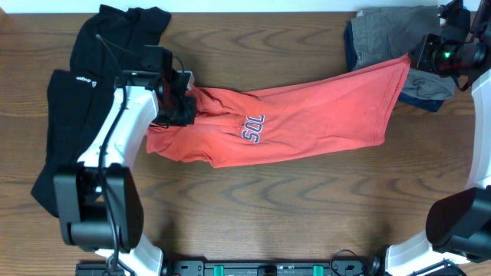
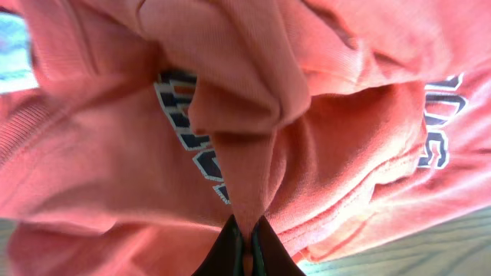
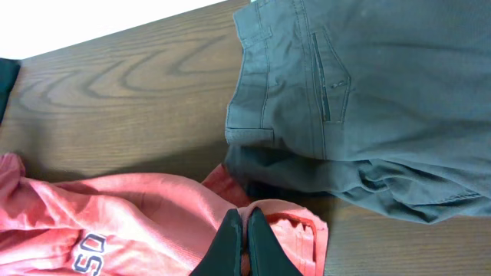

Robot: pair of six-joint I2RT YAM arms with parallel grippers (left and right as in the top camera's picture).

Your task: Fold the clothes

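The coral-red T-shirt [image 1: 307,111] lies stretched across the middle of the table, its block lettering [image 1: 252,129] facing up. My left gripper [image 1: 186,105] is shut on the shirt's bunched left end; in the left wrist view a fold of red cloth [image 2: 253,138] is pinched between the jaws [image 2: 247,230]. My right gripper [image 1: 414,57] is shut on the shirt's upper right corner, and the right wrist view shows red fabric [image 3: 153,211] nipped between its fingertips [image 3: 246,218]. A long black garment [image 1: 84,92] with a small white logo [image 1: 83,78] lies at the far left.
Grey trousers [image 1: 383,34] lie crumpled at the back right corner, close behind the right gripper; their pocket [image 3: 330,84] shows in the right wrist view. Bare wooden tabletop [image 1: 291,207] runs along the front.
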